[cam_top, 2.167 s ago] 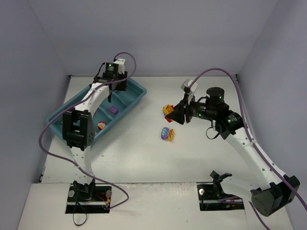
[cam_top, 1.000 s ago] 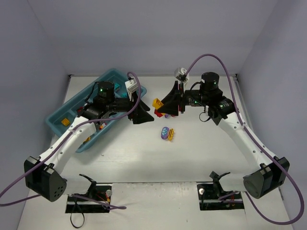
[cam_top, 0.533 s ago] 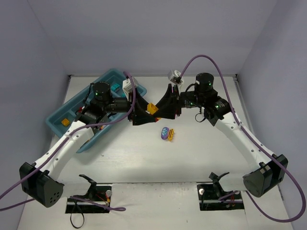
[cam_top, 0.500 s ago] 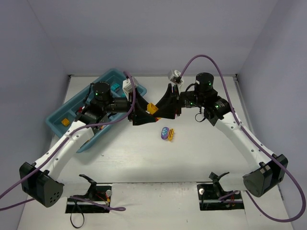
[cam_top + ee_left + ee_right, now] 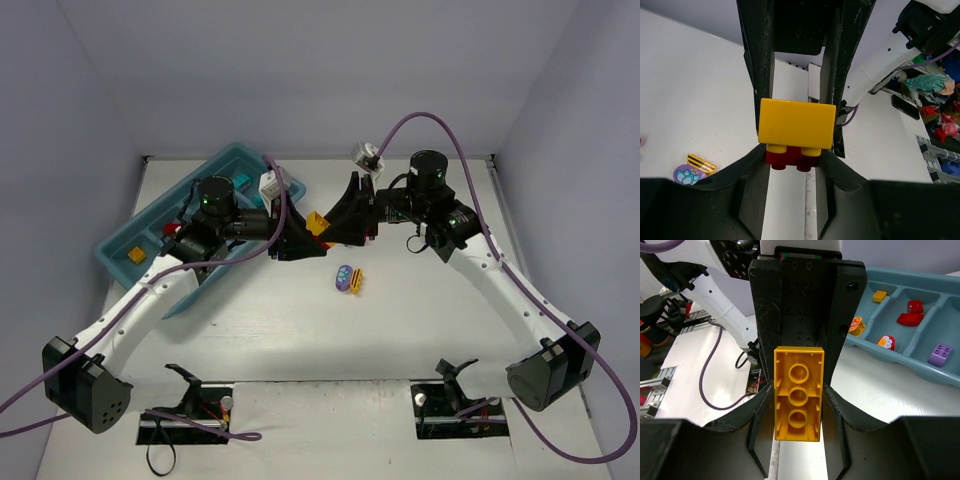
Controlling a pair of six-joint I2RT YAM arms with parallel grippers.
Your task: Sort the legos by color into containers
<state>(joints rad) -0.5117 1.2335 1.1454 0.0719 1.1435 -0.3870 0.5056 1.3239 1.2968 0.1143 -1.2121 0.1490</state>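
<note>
Legos (image 5: 317, 222), stacked pair: yellow lego (image 5: 799, 392) clamped in right hand (image 5: 333, 222), red lego (image 5: 791, 157) in left hand (image 5: 303, 238), above the worktop's (image 5: 300, 320) middle. We judge the step separation; next, pull apart, carry to tray (image 5: 900, 365).

Glossy plastic brick (image 5: 797, 124), matt white table (image 5: 300, 330)

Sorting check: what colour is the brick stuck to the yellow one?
Dark red brick under the yellow brick; best in left wrist view.
</note>
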